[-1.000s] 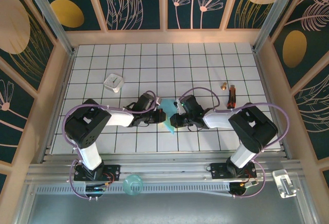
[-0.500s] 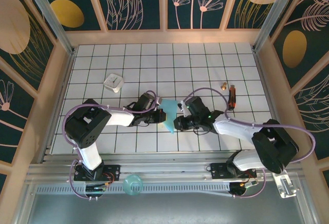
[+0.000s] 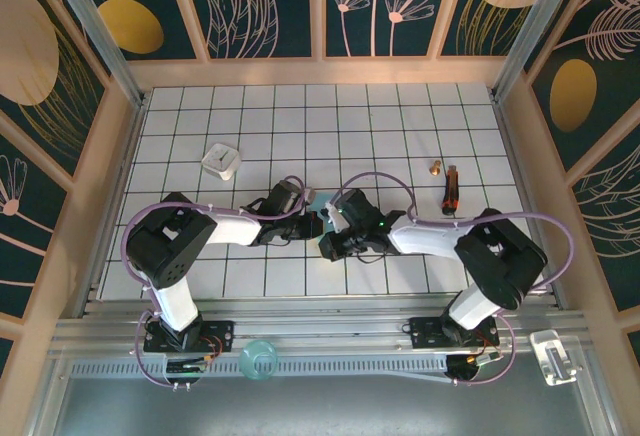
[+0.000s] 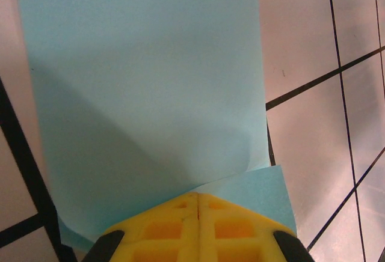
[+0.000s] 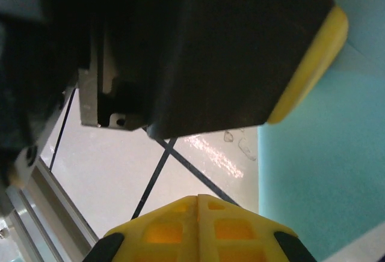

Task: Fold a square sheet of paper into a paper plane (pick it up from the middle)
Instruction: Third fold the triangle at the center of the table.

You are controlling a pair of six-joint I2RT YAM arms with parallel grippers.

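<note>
While the sheet (image 4: 144, 82) is only partly folded, you are mid-crease, I judge. Your left gripper (image 4: 198, 201) is pressed together at the bottom of the left wrist view, pinching the sheet's curled lower edge. Your right gripper (image 5: 198, 203) is pressed together too, seemingly on nothing, with the sheet at that frame's right. Next, you likely need to flatten the fold without tearing. No writing is readable.

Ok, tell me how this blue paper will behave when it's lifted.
Probably floppy: the light-blue paper sheet curls over itself beside the left pincer. Likely very light and easily creased, since it looks thin.
</note>
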